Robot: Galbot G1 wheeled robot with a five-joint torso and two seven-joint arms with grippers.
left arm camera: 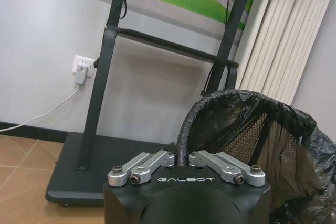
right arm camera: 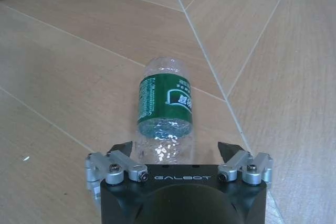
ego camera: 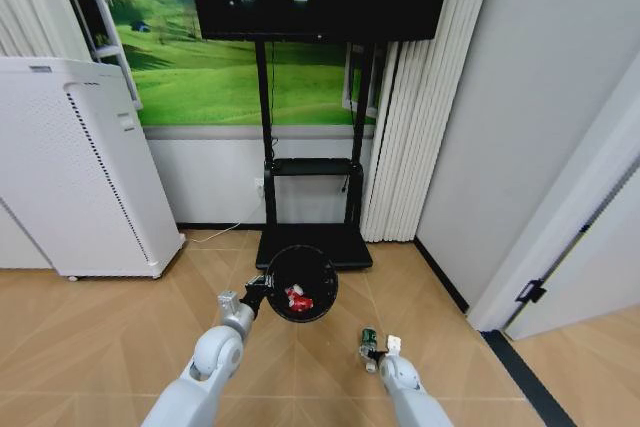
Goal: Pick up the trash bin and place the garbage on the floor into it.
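Note:
The trash bin (ego camera: 302,283), a small black round basket lined with a black bag, hangs above the floor (ego camera: 100,327) in front of me. My left gripper (ego camera: 255,294) is shut on its left rim, and the left wrist view shows the fingers (left arm camera: 157,160) pinching the bagged edge of the bin (left arm camera: 247,129). Red-and-white garbage (ego camera: 298,298) lies inside. A clear bottle with a green label (right arm camera: 165,111) lies on its side on the parquet (right arm camera: 79,51). My right gripper (right arm camera: 177,148) is open, one finger on each side of the bottle's near end. In the head view the bottle (ego camera: 369,337) lies just ahead of the right gripper (ego camera: 385,349).
The black TV-stand base (ego camera: 312,245) sits right behind the bin, with a TV above. A tall white perforated appliance (ego camera: 70,167) stands at the left. Pale curtains (ego camera: 420,127) and a door frame are at the right, with a black strip (ego camera: 520,367) on the floor.

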